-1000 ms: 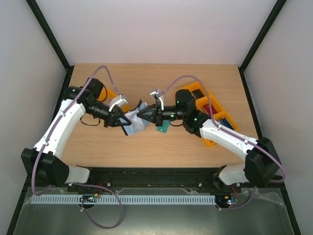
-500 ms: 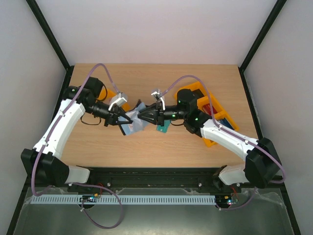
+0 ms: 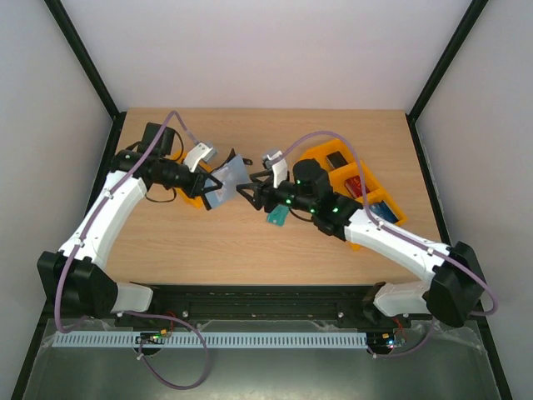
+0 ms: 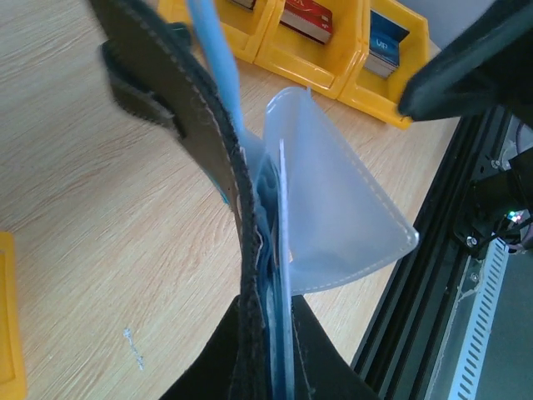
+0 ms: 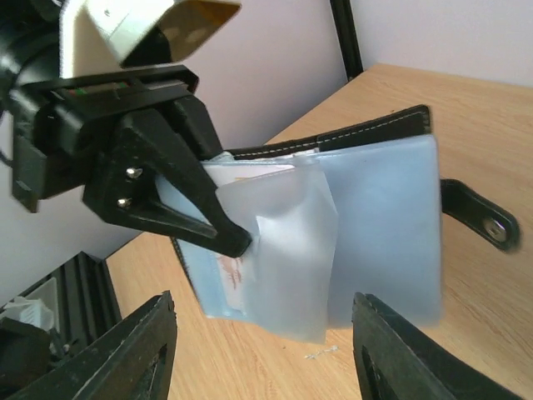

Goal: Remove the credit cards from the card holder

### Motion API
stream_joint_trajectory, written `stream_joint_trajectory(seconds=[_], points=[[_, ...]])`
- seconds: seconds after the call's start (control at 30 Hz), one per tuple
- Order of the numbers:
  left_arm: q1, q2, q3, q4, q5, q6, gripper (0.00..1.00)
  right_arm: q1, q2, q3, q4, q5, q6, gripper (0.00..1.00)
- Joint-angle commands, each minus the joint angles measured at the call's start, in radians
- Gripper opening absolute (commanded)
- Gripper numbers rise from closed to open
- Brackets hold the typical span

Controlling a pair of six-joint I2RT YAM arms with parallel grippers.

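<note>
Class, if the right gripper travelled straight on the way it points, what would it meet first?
Most likely the open black folding card holder, its translucent blue-grey sleeves facing it, held up by the left gripper; exact depth is unclear.

Top view: the right arm (image 3: 366,225) covers part of the card (image 3: 277,217); the left arm (image 3: 117,200) hides most of the left tray (image 3: 191,199); what lies in the right trays (image 3: 396,213) is too small to name. Left wrist: the wallet (image 4: 191,125) runs off the top edge; a dark blur (image 4: 466,58) at the corner cannot be named. Right wrist: the far finger of the left hand (image 5: 233,240) hides behind the wallet, and the fingers (image 5: 117,358) of the right hand (image 5: 262,304) are cut by the bottom edge.
</note>
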Motion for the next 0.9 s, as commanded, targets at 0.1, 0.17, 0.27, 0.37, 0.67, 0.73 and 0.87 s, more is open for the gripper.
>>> stream_joint_trajectory(seconds=[0.1, 0.17, 0.27, 0.37, 0.67, 0.73, 0.87], points=[[-0.004, 0.005, 0.009, 0.016, 0.038, -0.014, 0.02, 0.022, 0.148, 0.028, 0.15, 0.0, 0.095, 0.61], [-0.004, 0.006, 0.012, 0.007, 0.046, -0.001, 0.02, 0.032, 0.172, 0.029, 0.18, -0.046, 0.1, 0.63], [-0.004, 0.008, 0.014, -0.006, 0.069, 0.014, 0.02, 0.037, 0.189, 0.011, 0.23, -0.094, 0.1, 0.66], [-0.004, 0.011, 0.014, -0.007, 0.077, 0.017, 0.02, 0.037, 0.199, 0.01, 0.226, -0.075, 0.102, 0.64], [-0.004, 0.012, 0.023, -0.043, 0.138, 0.058, 0.02, 0.015, 0.182, 0.037, 0.133, 0.048, 0.114, 0.05], [-0.004, 0.009, 0.022, -0.056, 0.156, 0.074, 0.02, -0.003, 0.165, 0.029, 0.121, 0.059, 0.124, 0.02], [-0.004, 0.005, 0.02, -0.071, 0.171, 0.092, 0.03, -0.07, 0.13, -0.008, 0.135, 0.007, 0.17, 0.02]])
